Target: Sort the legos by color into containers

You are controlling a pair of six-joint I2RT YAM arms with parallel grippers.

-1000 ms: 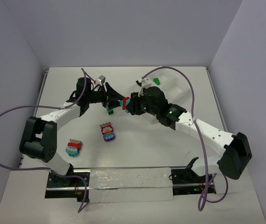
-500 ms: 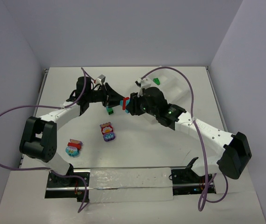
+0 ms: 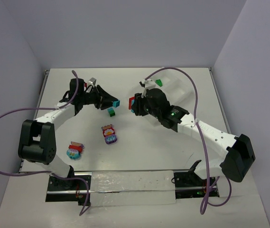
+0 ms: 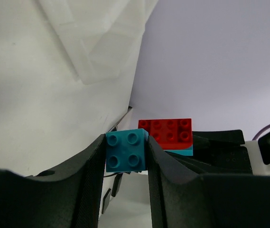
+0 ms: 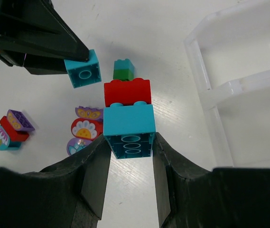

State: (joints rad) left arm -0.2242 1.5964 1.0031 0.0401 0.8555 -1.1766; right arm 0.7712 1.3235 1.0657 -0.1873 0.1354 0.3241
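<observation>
My left gripper (image 3: 116,102) is shut on a single teal lego (image 4: 126,150), held above the table. A little gap to its right, my right gripper (image 3: 133,103) is shut on a teal brick (image 5: 128,130) with a red brick (image 5: 127,91) stuck on it. The two held pieces are apart. A small green-and-teal lego (image 3: 111,112) lies on the table under the left gripper's tip. Two multicoloured clumps lie nearer the arm bases, one (image 3: 109,134) in the middle and one (image 3: 74,150) at the left. The clear tray of containers (image 3: 182,88) sits at the back right with a green lego (image 3: 159,82) in it.
The tray's translucent walls (image 5: 210,90) stand just right of the right gripper. Purple cables arc over both arms. White walls close the table at the back and both sides.
The two grippers were together on one stack. The left gripper shut on the teal brick and drew back to the left with it. The red and teal bricks stayed in the right gripper.
</observation>
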